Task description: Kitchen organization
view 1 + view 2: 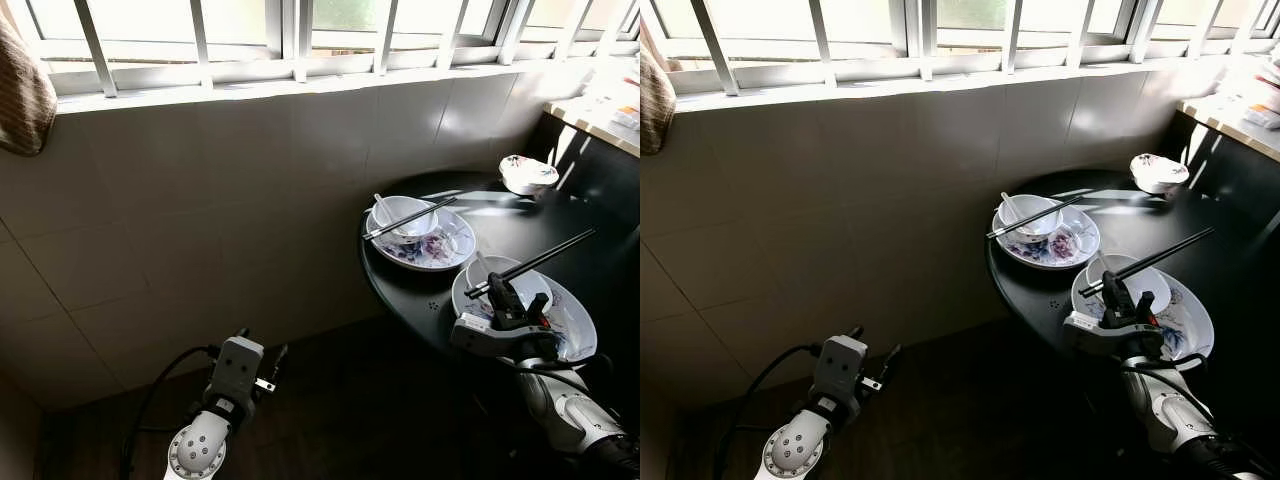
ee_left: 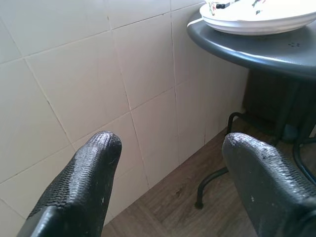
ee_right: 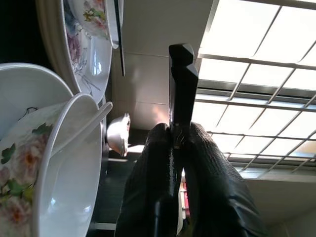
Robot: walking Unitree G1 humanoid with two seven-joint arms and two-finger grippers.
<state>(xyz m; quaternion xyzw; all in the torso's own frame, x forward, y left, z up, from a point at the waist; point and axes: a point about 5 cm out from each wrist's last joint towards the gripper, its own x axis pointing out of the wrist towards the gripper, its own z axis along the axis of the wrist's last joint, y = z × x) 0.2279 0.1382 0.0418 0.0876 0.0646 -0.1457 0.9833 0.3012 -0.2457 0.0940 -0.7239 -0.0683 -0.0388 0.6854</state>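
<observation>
The right end effector [image 1: 508, 300] is clamped on the near end of the chopsticks [image 1: 535, 260], above the near bowl [image 1: 515, 283] on the dark worktop [image 1: 420, 300]. Their long axis slants up toward the window. The left end effector [image 1: 262, 362] hangs open by the tiled wall.

Open floor [image 1: 330, 410] beside tiled wall [image 1: 200, 220], round table [image 1: 420, 300] crowded with stacked plates [image 1: 425, 250]

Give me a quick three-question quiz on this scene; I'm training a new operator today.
1. True or false: the right pincer is shut on the near chopsticks.
2. How many plates sit on the round black table?
A) one B) two C) four
3. Fill in: the far plate carries a bowl with a ____ and chopsticks on it.

Key: 1 true; 2 B, the far plate and the near plate; 3 spoon.
</observation>
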